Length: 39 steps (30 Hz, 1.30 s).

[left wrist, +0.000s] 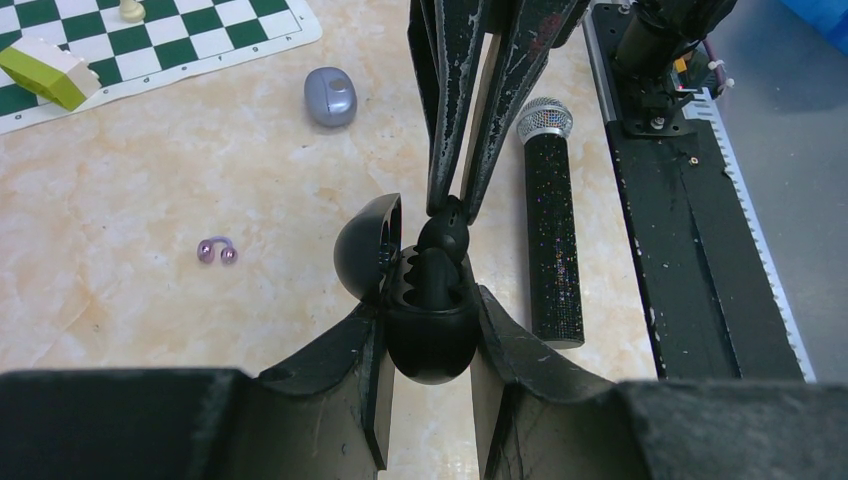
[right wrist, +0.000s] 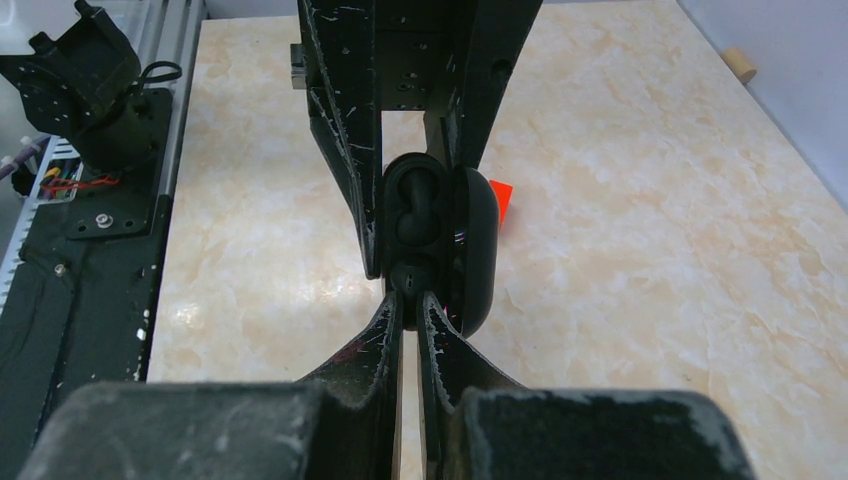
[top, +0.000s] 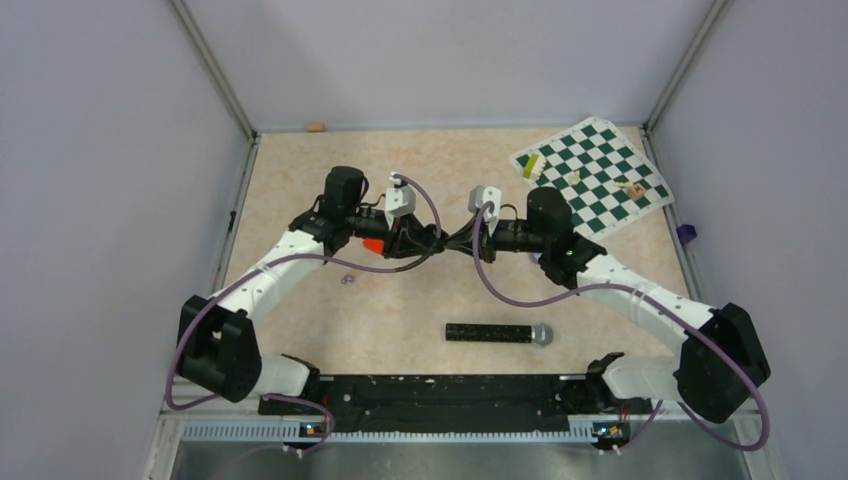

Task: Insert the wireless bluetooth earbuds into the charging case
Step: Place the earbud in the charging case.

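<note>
We see the two arms meet over the middle of the table [top: 400, 310], the left gripper [left wrist: 430, 322] clamped on the case [left wrist: 430, 350], its fingers [left wrist: 505, 345] pressing the pod's two sides. The lid [left wrist: 365, 245] stands swung open toward the left of the left wrist view, baring the wells. From the far side the right gripper [right wrist: 405, 300] reaches in, its fingers [left wrist: 442, 130] drawn nearly together and pinching a bud [left wrist: 446, 232] right at the case's open mouth, the bud touching the rim of a well. A rounded black shape deeper inside the case may be the second bud; we cannot tell for sure. A red block [right wrist: 500, 196] lies on the table just behind the case in the right wrist view. A microphone [left wrist: 550, 250] lies near the arms' bases, parallel to the near edge. A small open purple ring with two bead ends sits on the marbled surface, a grey-blue disc [left wrist: 330, 97] farther off, beside the corner of a green chessboard [top: 590, 170] that carries a yellow-green block [left wrist: 45, 72].
</note>
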### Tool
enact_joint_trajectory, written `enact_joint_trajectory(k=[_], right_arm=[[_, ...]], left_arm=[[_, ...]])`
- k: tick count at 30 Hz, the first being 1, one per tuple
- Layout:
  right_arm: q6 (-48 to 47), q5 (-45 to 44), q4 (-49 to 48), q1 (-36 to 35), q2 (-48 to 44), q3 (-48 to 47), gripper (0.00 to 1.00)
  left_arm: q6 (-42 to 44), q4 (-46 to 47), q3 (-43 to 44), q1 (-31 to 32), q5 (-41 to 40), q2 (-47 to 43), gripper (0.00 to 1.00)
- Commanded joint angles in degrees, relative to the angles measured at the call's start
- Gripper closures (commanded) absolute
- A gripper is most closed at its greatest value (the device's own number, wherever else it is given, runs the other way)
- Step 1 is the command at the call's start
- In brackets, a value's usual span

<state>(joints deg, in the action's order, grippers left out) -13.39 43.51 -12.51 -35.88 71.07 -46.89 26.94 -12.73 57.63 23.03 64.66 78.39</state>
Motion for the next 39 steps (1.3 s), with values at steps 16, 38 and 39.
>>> enact_joint_trajectory(k=[16,38,39], right_arm=[[-2.5,-2.0,-0.3,-1.3,1.2,-0.1,0.97],[-0.1,-1.4,-1.8,-2.2,3.1,-0.3,0.97],[-0.1,-1.5,-1.8,-2.1,3.2,-0.2,0.97]], left_arm=[[0.9,0.7,0.8,0.4,0.9,0.0,1.00],[1.2,0.3,1.0,0.4,1.4,0.3,1.00],[1.1,0.3,1.0,0.3,1.3,0.3,1.00]])
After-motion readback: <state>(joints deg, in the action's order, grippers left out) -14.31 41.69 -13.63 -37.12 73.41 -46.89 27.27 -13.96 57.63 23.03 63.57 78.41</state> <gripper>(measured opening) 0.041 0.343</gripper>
